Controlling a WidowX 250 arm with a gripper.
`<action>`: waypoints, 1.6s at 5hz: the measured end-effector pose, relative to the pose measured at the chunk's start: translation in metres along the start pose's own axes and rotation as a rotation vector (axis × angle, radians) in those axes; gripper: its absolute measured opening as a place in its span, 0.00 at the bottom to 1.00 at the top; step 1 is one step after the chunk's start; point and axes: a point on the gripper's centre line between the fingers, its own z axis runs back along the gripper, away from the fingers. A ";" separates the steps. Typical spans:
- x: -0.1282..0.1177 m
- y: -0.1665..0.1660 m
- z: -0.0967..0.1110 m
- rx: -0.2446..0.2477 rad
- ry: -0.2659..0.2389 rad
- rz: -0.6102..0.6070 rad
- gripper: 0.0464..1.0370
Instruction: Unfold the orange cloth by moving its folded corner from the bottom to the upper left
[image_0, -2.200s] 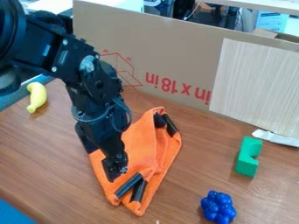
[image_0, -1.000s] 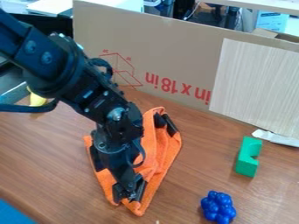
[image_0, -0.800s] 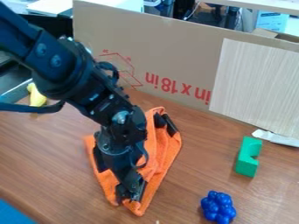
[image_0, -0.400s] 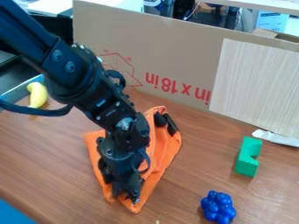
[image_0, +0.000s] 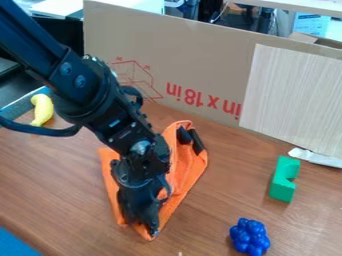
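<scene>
Now shifts the orange cloth (image_0: 188, 169) slightly back with the black gripper (image_0: 143, 226), likely beginning to rearrange it; cannot tell whether clamped or apart.

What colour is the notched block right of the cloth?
The notched block is plain green, seen in the camera view.

The camera looks down at a slant on my wooden table (image_0: 227, 195) from the side opposite the upright cardboard panel (image_0: 200, 55), facing it, and stands near enough that my claw (image_0: 143, 226) and much of my arm (image_0: 83, 92) fit within its view.
</scene>
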 end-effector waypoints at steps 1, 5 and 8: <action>0.000 0.005 0.017 -0.020 -0.051 0.008 0.00; 0.007 0.099 0.043 -0.140 -0.011 0.251 0.00; 0.015 0.178 0.013 -0.156 0.144 0.379 0.00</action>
